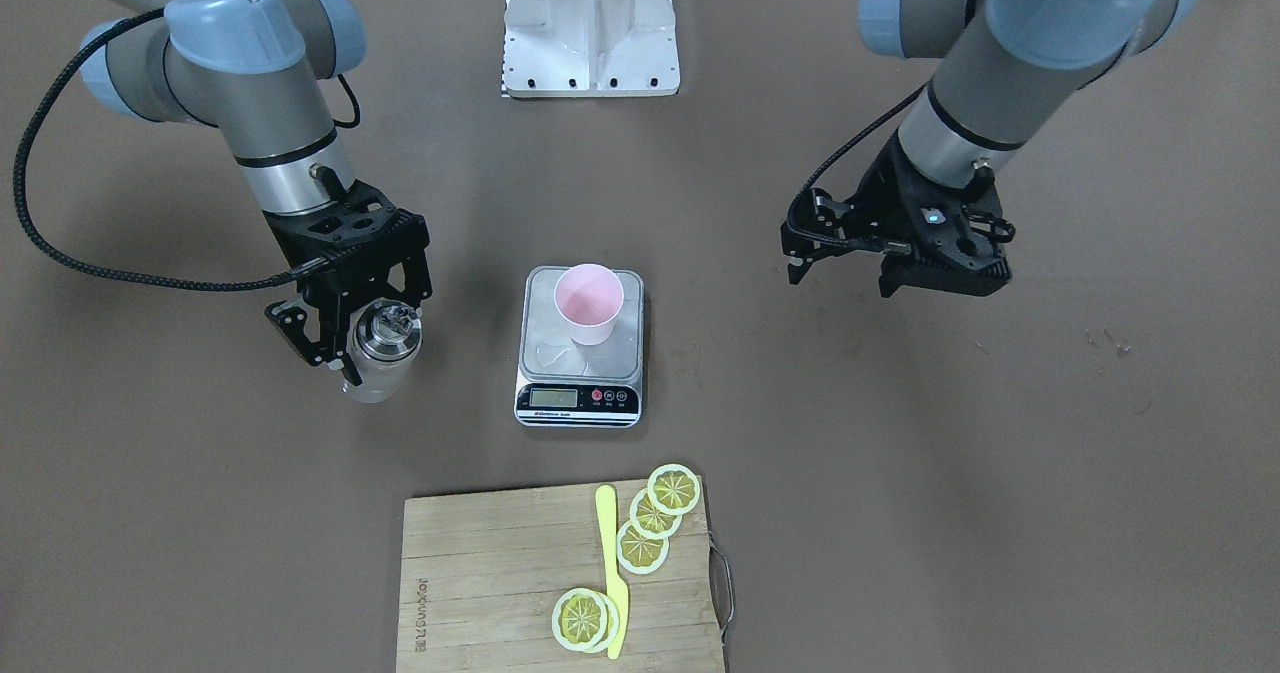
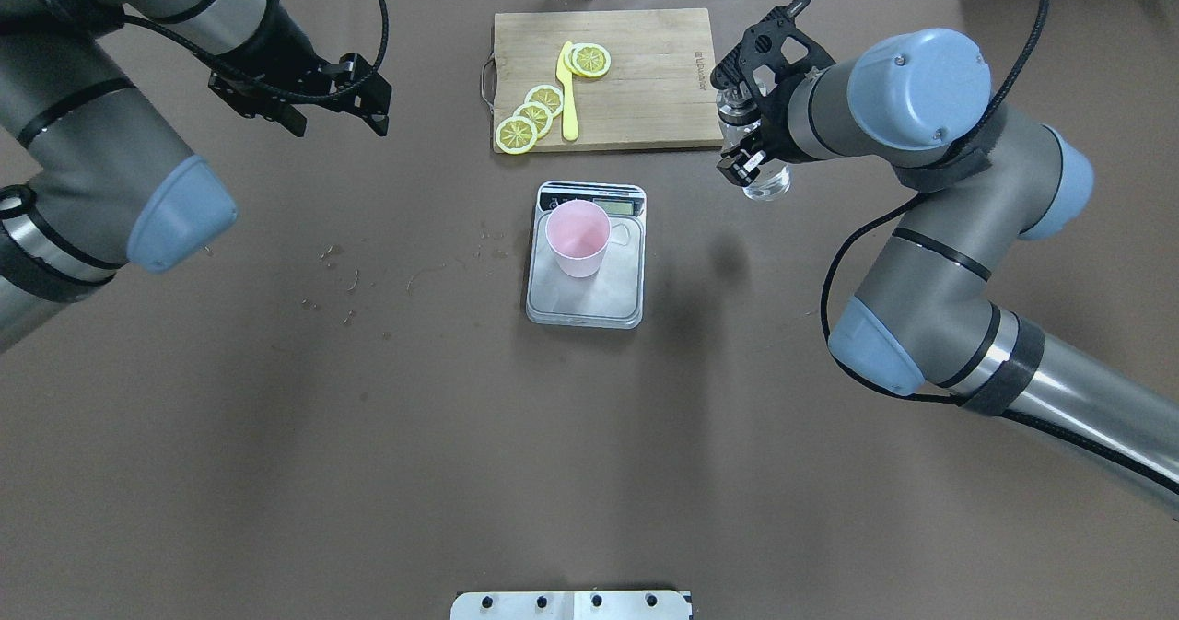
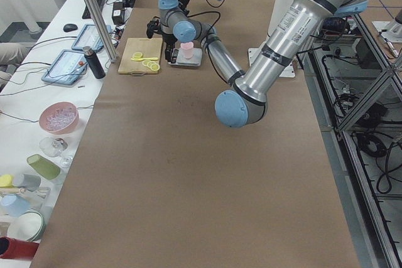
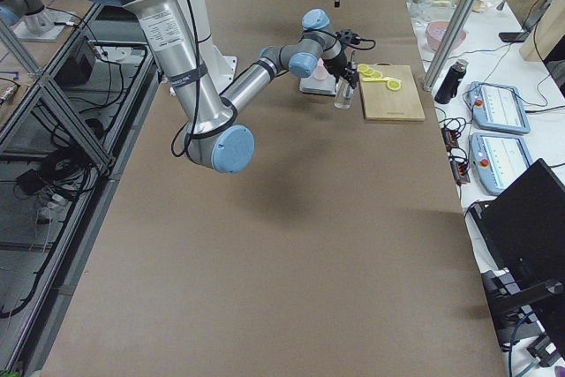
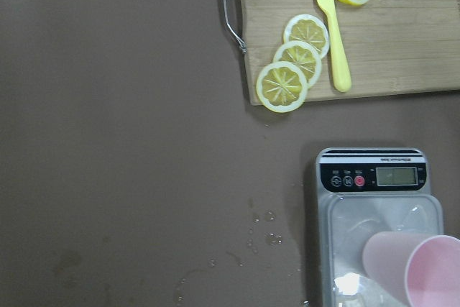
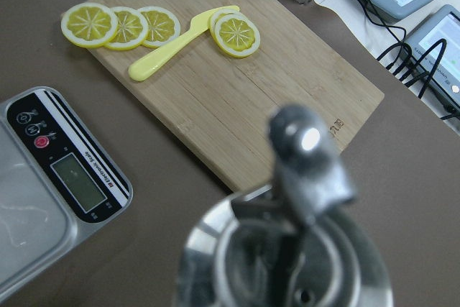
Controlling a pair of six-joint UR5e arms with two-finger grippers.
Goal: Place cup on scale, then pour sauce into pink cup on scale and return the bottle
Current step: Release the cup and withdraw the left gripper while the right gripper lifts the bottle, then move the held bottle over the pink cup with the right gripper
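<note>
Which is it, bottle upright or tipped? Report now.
Upright. The bottle stands mostly upright in the exterior right view, cap uppermost, gripped by the right gripper; it leans somewhat toward the cup.

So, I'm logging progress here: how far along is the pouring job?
Done: the cup stands on the scale. In hand: the right gripper grips the upright bottle beside the scale. Whether pouring has happened, I cannot tell. Returning the bottle is left.

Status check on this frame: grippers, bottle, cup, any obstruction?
Right gripper shut on bottle, upright beside scale. Left gripper open, empty. Cup on scale. Nothing between bottle and cup.
</note>
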